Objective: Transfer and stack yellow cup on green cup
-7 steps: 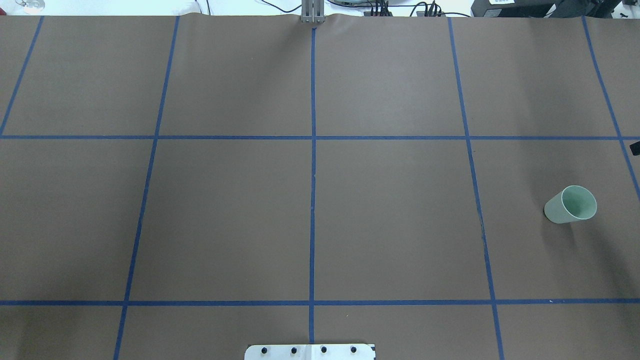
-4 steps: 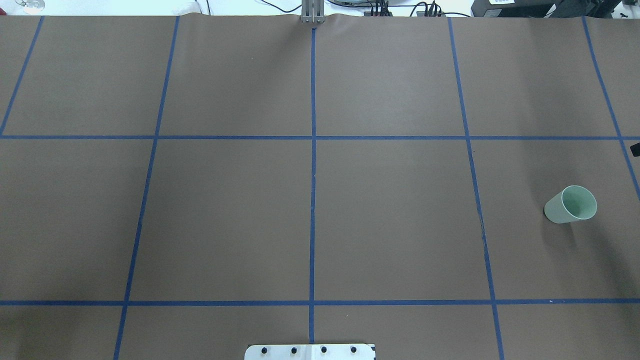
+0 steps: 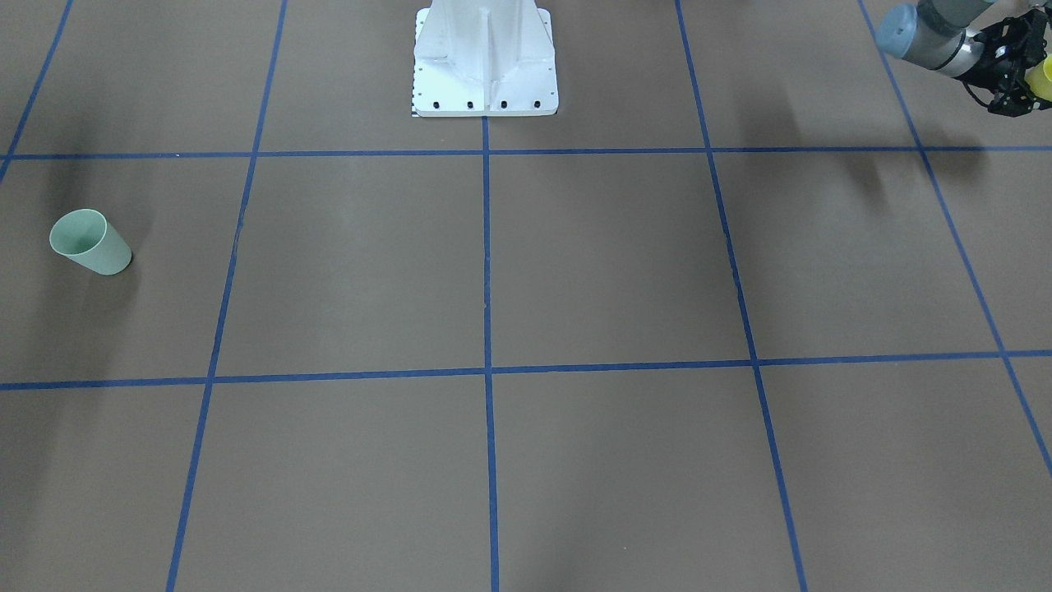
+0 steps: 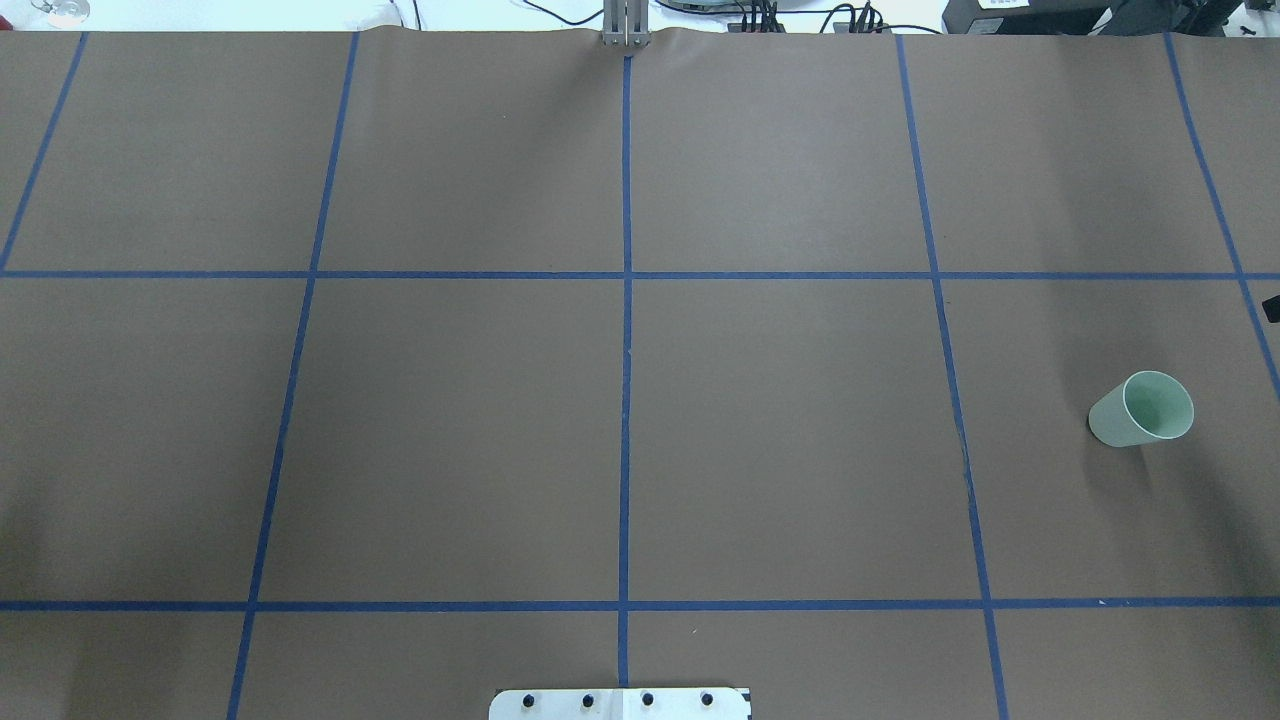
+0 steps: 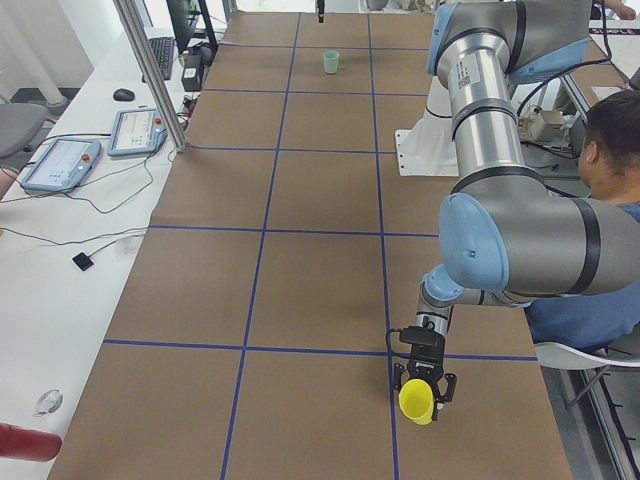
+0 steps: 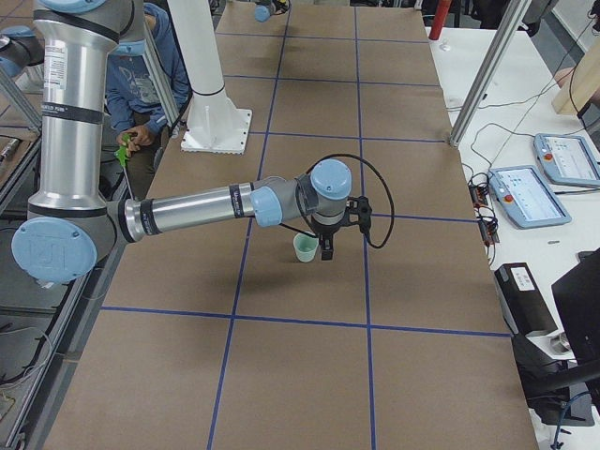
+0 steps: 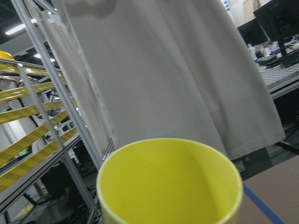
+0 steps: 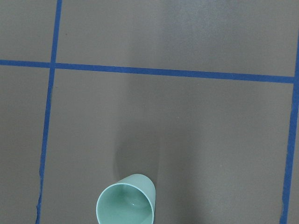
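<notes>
The yellow cup (image 5: 416, 401) is held in my left gripper (image 5: 422, 388), which is shut on it, a little above the table's near left end. It also shows at the right edge of the front-facing view (image 3: 1042, 78) and fills the bottom of the left wrist view (image 7: 168, 186). The green cup (image 4: 1140, 412) stands upright and alone on the brown table at the far right (image 3: 89, 242). My right gripper (image 6: 326, 246) hovers near it; the right wrist view looks down on the green cup (image 8: 126, 204). The right gripper is open.
The white robot base (image 3: 485, 57) stands at the table's middle edge. Blue tape lines divide the brown table (image 4: 780, 430) into squares. A seated person (image 5: 610, 140) is beside the robot. A metal post (image 5: 150, 70) and tablets (image 5: 60, 165) are on the side bench.
A small dark part at the overhead view's right edge has slid slightly downward. The green cup has not moved.
</notes>
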`<action>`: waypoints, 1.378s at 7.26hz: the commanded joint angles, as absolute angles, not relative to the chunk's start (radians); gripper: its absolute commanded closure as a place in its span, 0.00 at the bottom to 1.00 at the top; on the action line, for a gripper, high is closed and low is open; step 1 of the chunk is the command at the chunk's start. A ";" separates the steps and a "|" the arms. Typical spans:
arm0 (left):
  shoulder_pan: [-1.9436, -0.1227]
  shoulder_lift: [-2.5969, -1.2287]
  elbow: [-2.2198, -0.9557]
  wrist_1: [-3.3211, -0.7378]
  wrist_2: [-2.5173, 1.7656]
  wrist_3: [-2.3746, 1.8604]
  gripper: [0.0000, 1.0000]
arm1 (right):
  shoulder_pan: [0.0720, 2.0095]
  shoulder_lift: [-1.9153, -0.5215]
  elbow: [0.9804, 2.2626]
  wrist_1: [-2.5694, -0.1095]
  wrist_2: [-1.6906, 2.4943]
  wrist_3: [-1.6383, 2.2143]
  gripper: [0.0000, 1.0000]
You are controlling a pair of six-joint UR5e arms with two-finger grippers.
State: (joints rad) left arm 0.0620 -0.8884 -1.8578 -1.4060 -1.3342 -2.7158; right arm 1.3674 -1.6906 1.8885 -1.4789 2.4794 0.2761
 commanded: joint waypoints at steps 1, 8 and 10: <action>-0.003 -0.894 -1.926 -1.408 -1.141 -2.569 1.00 | 1.367 -1.689 1.864 -1.479 2.480 0.276 0.00; -0.480 -1.458 -1.893 -1.837 -0.753 -1.427 1.00 | 1.367 -1.617 1.784 -1.463 2.534 0.273 0.00; -0.495 -1.558 -1.792 -2.329 -0.776 -0.983 1.00 | 1.367 -1.586 1.792 -1.392 2.467 0.258 0.00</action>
State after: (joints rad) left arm -0.4826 -1.4842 -1.8439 -2.0296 -0.7649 -1.2810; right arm 1.3668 -1.6072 1.7901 -1.4447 2.5100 0.2641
